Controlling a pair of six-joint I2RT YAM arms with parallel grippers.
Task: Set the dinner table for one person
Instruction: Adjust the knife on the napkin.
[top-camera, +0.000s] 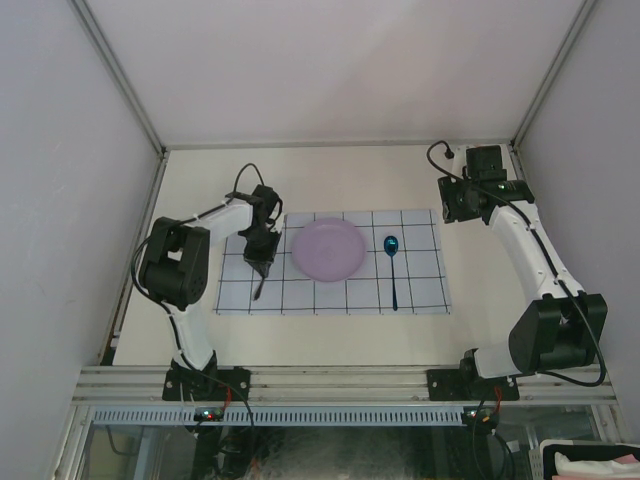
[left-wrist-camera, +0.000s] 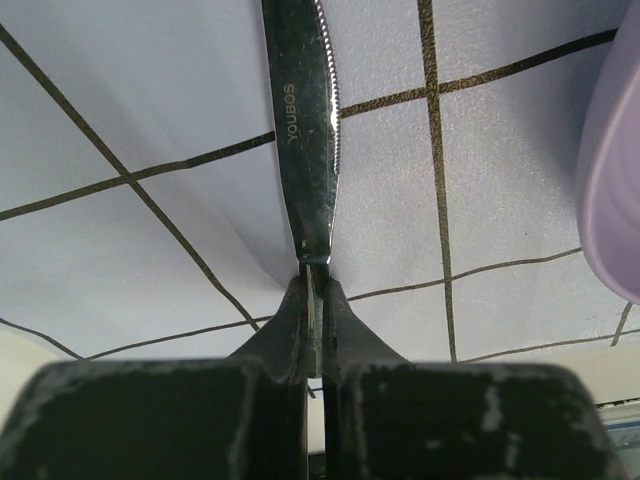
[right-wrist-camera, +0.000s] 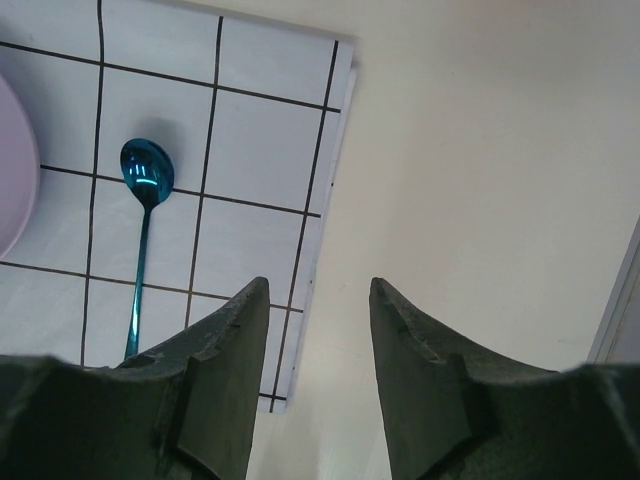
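— Off-white desk (top-camera: 330, 180), seen from above, is filling the frame between aluminium rails. What is sitting on it?

— A pale blue-grey cloth (top-camera: 420, 295) with a dark grid is lying across the middle of the desk. A lilac plate (top-camera: 328, 250) is sitting at the cloth's centre. A shiny blue spoon (top-camera: 393, 272) is lying just right of the plate, its bowl pointing toward the top of the frame.

— And what are the arms doing?

— The left arm (top-camera: 215, 218) is reaching over the left part of the cloth. The left jaws are pinching one narrow end of a steel knife (left-wrist-camera: 305, 120), which is serrated along one edge. In the overhead view the knife is pointing toward the bottom of the frame, just left of the plate. Whether it is touching the cloth, I cannot tell. The right arm (top-camera: 525, 240) is hanging at the upper right, off the cloth. The right jaws are standing spread with nothing between them, over bare desk.

— So how far along is the setting?

— Well along, I am judging. Plate and spoon are looking placed. The knife is hanging at its spot beside the plate but is not yet let go. No fork, glass or napkin is showing anywhere, so I cannot say whether more is meant to follow.
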